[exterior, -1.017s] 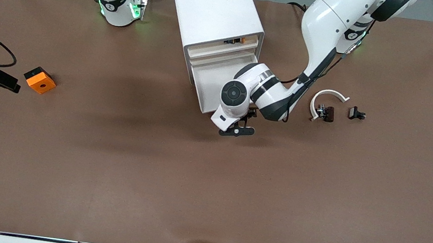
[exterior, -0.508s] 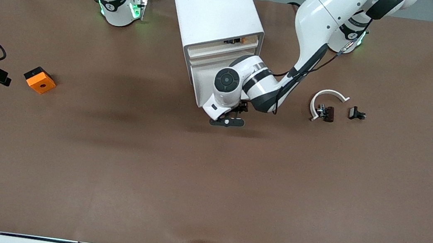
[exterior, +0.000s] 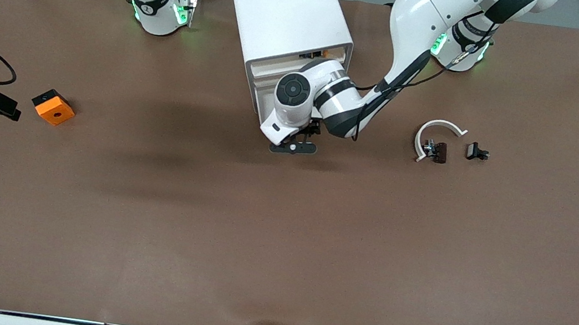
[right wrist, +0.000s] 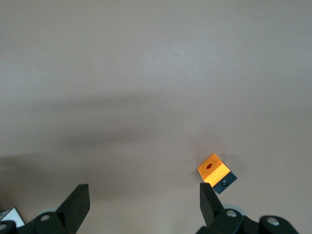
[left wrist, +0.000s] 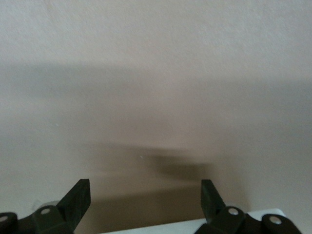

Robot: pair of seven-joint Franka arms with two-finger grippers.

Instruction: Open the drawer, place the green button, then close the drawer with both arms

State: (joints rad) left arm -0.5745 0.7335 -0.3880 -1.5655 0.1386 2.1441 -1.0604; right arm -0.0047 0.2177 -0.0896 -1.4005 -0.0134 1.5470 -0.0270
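The white cabinet (exterior: 287,11) stands at the robots' side of the table. Its lowest drawer (exterior: 265,98) is mostly hidden by the left arm's wrist. My left gripper (exterior: 293,148) hangs low, right in front of the drawer, open and holding nothing. In the left wrist view the left gripper (left wrist: 145,187) shows bare table between its fingers, with a white edge (left wrist: 195,227) just under them. My right gripper (exterior: 6,107) is open over the table at the right arm's end, beside the orange cube (exterior: 53,107). The button is hidden.
In the right wrist view the orange cube (right wrist: 214,170) lies close to one finger of the right gripper (right wrist: 145,191). A white arc (exterior: 439,131) and small black clips (exterior: 477,152) lie toward the left arm's end. An upper tray holds small parts (exterior: 316,54).
The left arm has moved toward the cabinet, and the pulled-out drawer has slid in with it. The right gripper has shifted only slightly beside the orange cube.
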